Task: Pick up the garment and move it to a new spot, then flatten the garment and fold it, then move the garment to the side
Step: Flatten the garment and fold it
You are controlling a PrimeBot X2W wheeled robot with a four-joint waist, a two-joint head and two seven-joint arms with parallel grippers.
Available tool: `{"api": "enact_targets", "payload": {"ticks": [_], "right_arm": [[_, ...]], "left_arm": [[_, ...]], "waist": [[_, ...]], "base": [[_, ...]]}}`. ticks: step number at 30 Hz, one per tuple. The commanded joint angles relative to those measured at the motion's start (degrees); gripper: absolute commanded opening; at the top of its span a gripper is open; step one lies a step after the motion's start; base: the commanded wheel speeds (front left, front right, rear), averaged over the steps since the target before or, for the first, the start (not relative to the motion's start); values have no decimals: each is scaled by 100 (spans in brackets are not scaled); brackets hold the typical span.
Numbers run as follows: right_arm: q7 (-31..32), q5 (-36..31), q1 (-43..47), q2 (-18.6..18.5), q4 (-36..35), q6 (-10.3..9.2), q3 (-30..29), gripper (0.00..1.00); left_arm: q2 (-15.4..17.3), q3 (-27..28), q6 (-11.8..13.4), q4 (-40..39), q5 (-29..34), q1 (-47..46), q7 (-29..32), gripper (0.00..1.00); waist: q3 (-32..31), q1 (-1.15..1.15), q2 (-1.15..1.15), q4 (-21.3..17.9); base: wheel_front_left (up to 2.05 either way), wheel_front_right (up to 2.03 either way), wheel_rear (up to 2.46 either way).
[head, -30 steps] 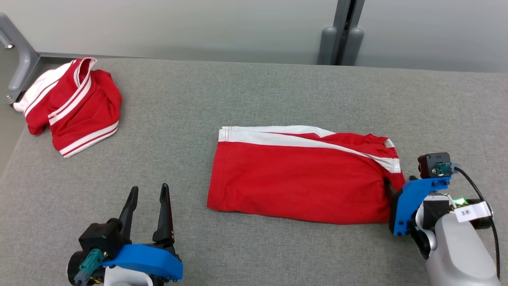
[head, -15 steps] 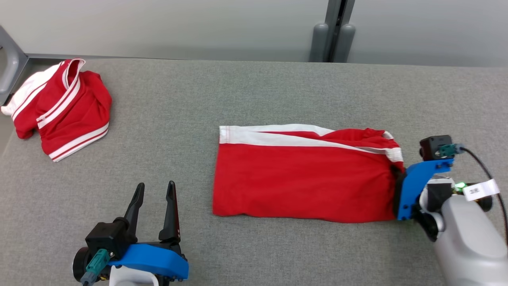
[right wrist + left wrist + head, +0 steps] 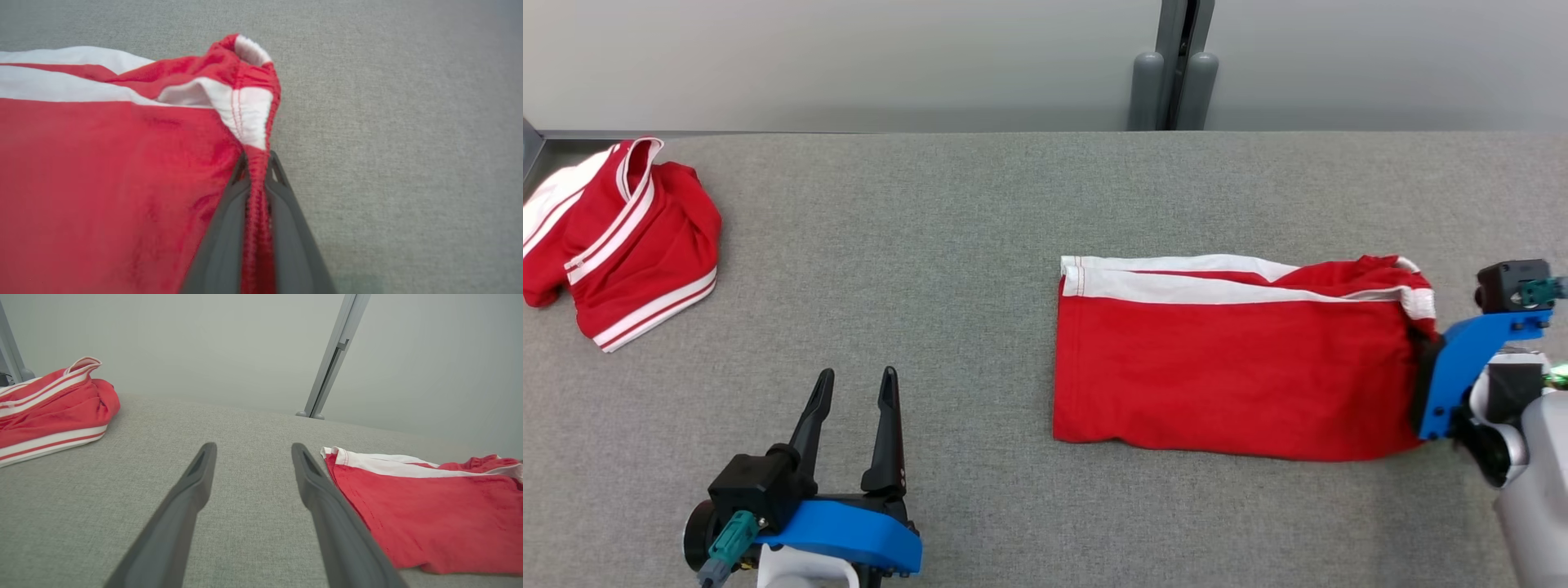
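The grey table [image 3: 947, 229] carries the folded red garment [image 3: 1225, 376] right of centre, with its long axis running left to right. My right gripper [image 3: 257, 163] is clamped on its right end, so I judge any drag goes along that axis. My left gripper [image 3: 858, 371] stands open and empty, well apart at the near left.

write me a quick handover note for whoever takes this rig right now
Right gripper: shut on the waistband edge of the folded red shorts with white stripe, at their right end.
Left gripper: open, empty, over the grey fabric table.
Crumpled red-and-white striped garment: far left of the table.
Done: shorts lie flat and folded. Left: move them to the side, release.
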Motion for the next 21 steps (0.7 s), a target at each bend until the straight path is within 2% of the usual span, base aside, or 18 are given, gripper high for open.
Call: {"api": "enact_targets", "payload": {"ticks": [1, 13, 21], "right_arm": [[17, 102, 72, 86, -77, 1, 52, 0], [19, 1297, 137, 889, -1351, 1, 797, 0], [-194, 1461, -158, 1398, -1057, 1, 1306, 0]], "left_arm": [[-11, -5, -22, -22, 23, -64, -26, 100], [-39, -38, -78, 31, 30, -118, -26, 100], [-110, -66, -130, 80, 52, -187, -26, 100]], "waist": [[0, 0, 0, 0], [-1, 0, 0, 155], [30, 0, 0, 338]], "base": [[0, 0, 0], [0, 0, 0], [0, 0, 0]]}}
